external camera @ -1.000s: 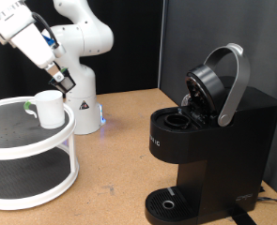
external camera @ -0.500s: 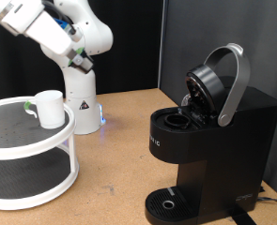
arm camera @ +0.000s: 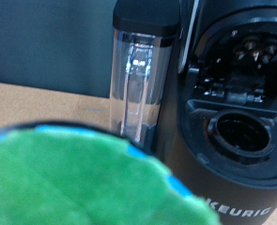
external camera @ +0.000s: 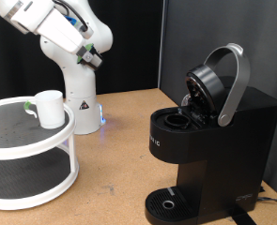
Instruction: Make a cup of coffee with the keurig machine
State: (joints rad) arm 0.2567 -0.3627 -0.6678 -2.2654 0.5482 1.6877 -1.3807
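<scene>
The keurig machine (external camera: pixel 208 141) stands on the desk (external camera: pixel 119 150) with its brew head (external camera: pixel 204 84) tipped open and the silver handle band (external camera: pixel 234 80) raised, so the round pod chamber (arm camera: pixel 239 131) lies bare. In the exterior view it is well apart from the hand (external camera: pixel 89 54), off to that view's right and lower down. The wrist view looks straight at its front, with the clear water tank (arm camera: pixel 138 80) beside the open chamber.

The cup (external camera: pixel 50 108) sits upright on the top tier of a white round two-tier shelf (external camera: pixel 30 141), below the hand and to the exterior view's left of it, not touched.

The hand hangs in the air near the robot's white base column (external camera: pixel 82 98). A blurred green disc with a blue edge (arm camera: pixel 77 178) fills the near part of the wrist view, right at the hand; whether the fingers are closed on it I cannot tell.
</scene>
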